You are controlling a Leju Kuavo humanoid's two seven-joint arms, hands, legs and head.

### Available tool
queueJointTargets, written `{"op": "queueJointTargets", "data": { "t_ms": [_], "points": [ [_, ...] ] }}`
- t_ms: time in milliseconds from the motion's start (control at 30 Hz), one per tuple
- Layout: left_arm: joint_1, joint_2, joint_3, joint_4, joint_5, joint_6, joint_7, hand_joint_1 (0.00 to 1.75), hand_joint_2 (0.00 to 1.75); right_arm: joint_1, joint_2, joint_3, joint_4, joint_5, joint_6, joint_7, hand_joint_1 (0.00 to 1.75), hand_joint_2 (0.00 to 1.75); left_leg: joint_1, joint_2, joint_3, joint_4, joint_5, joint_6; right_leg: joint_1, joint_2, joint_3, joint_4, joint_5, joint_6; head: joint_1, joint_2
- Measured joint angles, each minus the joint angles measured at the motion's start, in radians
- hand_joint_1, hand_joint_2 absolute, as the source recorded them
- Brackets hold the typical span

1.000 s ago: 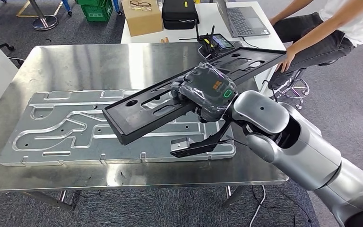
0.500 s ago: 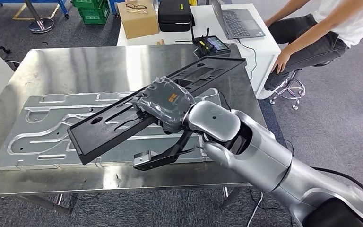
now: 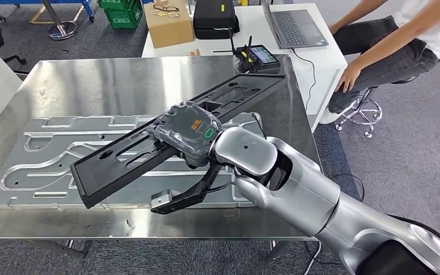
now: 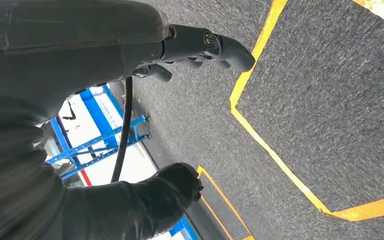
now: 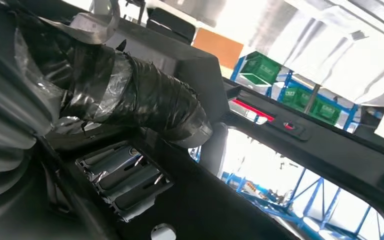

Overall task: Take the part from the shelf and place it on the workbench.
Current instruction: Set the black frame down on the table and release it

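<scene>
Steel worktop (image 3: 120, 74), near edge partly cut off by the right arm. Grey machined plate (image 3: 46, 149) lies flat on it, right end hidden under the part and the arm. Long black part (image 3: 114, 163) held slanted over the plate, low end toward the worktop's front edge, high end (image 3: 252, 86) toward the back right corner; can't tell if the low end touches the plate. Right hand (image 3: 186, 133), wrapped in film, clamped on the part's middle; fingers under it hidden. In the right wrist view the thumb (image 5: 150, 102) presses on the part (image 5: 300, 145). Left hand (image 4: 200, 47) hangs over carpet floor (image 4: 330, 100), fingers open, blurry, holding nothing. A person (image 3: 401, 40) sits beyond the back right corner, cut off.
</scene>
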Motion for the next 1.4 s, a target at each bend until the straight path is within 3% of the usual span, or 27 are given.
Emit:
{"op": "queueJointTargets", "data": {
  "t_ms": [67,133,167,200,333,600,900,1067,1267,1400],
  "points": [
    [0.002,0.004,-0.002,0.004,0.000,0.003,-0.003,0.00,1.75,0.000,0.004,0.005,0.002,-0.001,0.000,0.000,1.75,1.75,0.001,0.016,0.031,-0.123,0.097,-0.003,0.000,-0.006,0.015,0.009,-0.018,0.010,0.000,0.000],
    [-0.001,0.007,-0.004,0.009,-0.002,0.006,-0.005,0.00,1.75,-0.002,0.007,0.008,0.005,-0.002,0.000,-0.001,1.75,1.75,-0.004,0.028,0.059,-0.208,0.137,0.003,0.004,-0.010,0.018,0.018,-0.029,0.022,-0.001,0.000],
    [-0.002,0.007,-0.005,0.012,-0.003,0.007,-0.006,0.00,1.75,-0.003,0.008,0.009,0.008,-0.003,0.000,-0.001,1.75,1.75,-0.005,0.028,0.061,-0.217,0.134,0.008,0.008,-0.012,0.017,0.020,-0.031,0.026,0.000,0.000],
    [-0.002,0.008,-0.005,0.014,-0.005,0.008,-0.006,0.00,1.75,-0.003,0.008,0.009,0.012,-0.005,-0.001,-0.002,1.75,1.75,-0.005,0.024,0.061,-0.222,0.135,0.013,0.010,-0.013,0.016,0.020,-0.031,0.023,0.000,0.000],
    [-0.001,0.007,-0.006,0.021,-0.014,0.007,-0.006,0.00,1.75,-0.005,0.010,0.009,0.050,-0.012,-0.002,-0.003,1.75,1.75,-0.004,0.011,0.060,-0.224,0.139,0.016,0.011,-0.015,0.021,0.011,-0.027,-0.007,0.004,0.000],
    [-0.005,0.007,-0.006,0.024,-0.026,0.002,-0.003,0.00,1.75,0.008,0.045,0.009,0.232,-0.020,-0.040,-0.024,1.75,1.75,-0.010,0.004,0.059,-0.224,0.137,0.031,0.008,-0.016,0.032,-0.004,-0.022,-0.012,0.004,0.000],
    [-0.009,0.008,-0.006,0.024,-0.034,-0.003,0.002,0.00,1.75,0.055,0.068,0.009,0.459,-0.022,-0.055,-0.028,1.75,1.75,-0.014,0.004,0.060,-0.223,0.136,0.037,0.006,-0.017,0.031,-0.005,-0.020,-0.001,0.004,0.000],
    [-0.009,0.008,-0.006,0.024,-0.035,-0.004,0.003,0.00,1.75,0.060,0.068,0.009,0.485,-0.022,-0.058,-0.029,1.75,1.75,-0.014,0.005,0.060,-0.223,0.136,0.037,0.006,-0.017,0.031,-0.005,-0.020,0.002,0.004,0.000],
    [-0.012,0.008,-0.006,0.024,-0.040,-0.009,0.008,0.00,1.75,0.073,0.072,0.009,0.591,-0.024,-0.055,-0.017,1.75,1.75,-0.014,0.005,0.060,-0.223,0.136,0.037,0.005,-0.017,0.030,-0.005,-0.022,0.024,0.004,0.000],
    [-0.016,0.008,-0.006,0.024,-0.045,-0.013,0.012,0.00,1.75,0.086,0.072,0.009,0.641,-0.024,-0.057,-0.017,0.00,0.00,-0.014,0.006,0.060,-0.223,0.136,0.037,0.007,-0.017,0.029,-0.004,-0.023,0.025,0.004,0.000]
  ]
}}
